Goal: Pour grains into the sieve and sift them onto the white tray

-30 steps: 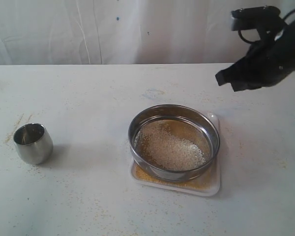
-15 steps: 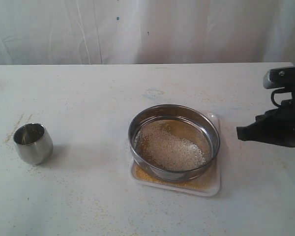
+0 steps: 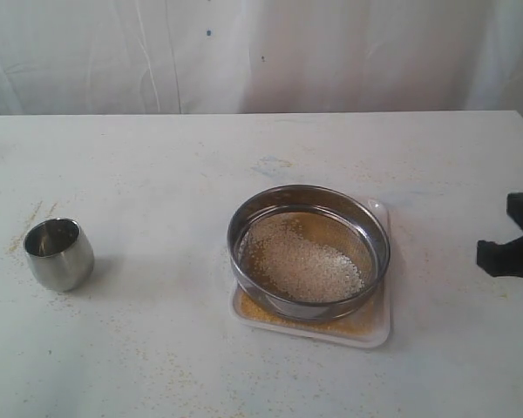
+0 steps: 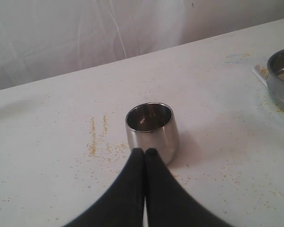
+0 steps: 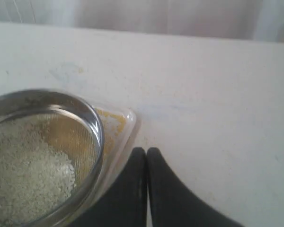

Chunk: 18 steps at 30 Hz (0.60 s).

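Note:
The round steel sieve (image 3: 309, 251) rests on the white tray (image 3: 376, 329) near the table's middle. A pale heap of grains (image 3: 307, 266) lies on its mesh, and golden grains show on the tray under and beside it. In the right wrist view the sieve (image 5: 42, 151), the tray (image 5: 120, 125) and the grains (image 5: 28, 179) sit beside my right gripper (image 5: 146, 151), which is shut and empty. In the exterior view that gripper (image 3: 486, 252) is at the right edge, apart from the tray. My left gripper (image 4: 145, 152) is shut and empty, well back from a small steel cup (image 4: 152, 130).
The small steel cup (image 3: 58, 252) stands upright at the left of the table and looks empty inside. Scattered golden granules (image 4: 97, 139) lie on the tabletop around it. A white curtain hangs behind the table's far edge.
My right arm has moved level to the right and pulled mostly out of the exterior view. Sieve, tray and cup have not moved.

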Each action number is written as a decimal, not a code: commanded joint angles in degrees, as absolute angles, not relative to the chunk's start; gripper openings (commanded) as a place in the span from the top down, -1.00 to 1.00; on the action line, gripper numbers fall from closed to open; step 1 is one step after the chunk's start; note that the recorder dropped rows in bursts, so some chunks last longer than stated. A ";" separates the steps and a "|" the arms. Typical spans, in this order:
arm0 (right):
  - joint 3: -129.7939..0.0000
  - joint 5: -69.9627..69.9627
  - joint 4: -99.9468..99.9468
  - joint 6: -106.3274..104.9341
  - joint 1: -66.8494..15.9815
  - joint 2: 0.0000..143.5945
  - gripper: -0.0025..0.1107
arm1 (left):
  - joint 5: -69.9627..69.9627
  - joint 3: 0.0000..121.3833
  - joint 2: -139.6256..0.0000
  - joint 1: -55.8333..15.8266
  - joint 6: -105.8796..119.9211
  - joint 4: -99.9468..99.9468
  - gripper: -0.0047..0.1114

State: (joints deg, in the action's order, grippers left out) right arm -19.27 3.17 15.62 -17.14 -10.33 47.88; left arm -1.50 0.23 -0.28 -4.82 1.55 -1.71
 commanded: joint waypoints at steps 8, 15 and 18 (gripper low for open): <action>-18.66 3.55 15.68 -17.83 -9.69 25.80 0.96 | -1.24 0.00 0.00 -4.71 1.54 -1.34 0.92; -18.61 0.35 15.56 -17.58 -8.44 21.88 0.96 | -1.24 0.00 0.00 -4.71 1.54 -1.34 0.92; -18.37 -9.15 15.56 -17.58 -6.12 17.96 0.96 | -1.24 0.00 0.00 -4.71 1.54 -1.34 0.92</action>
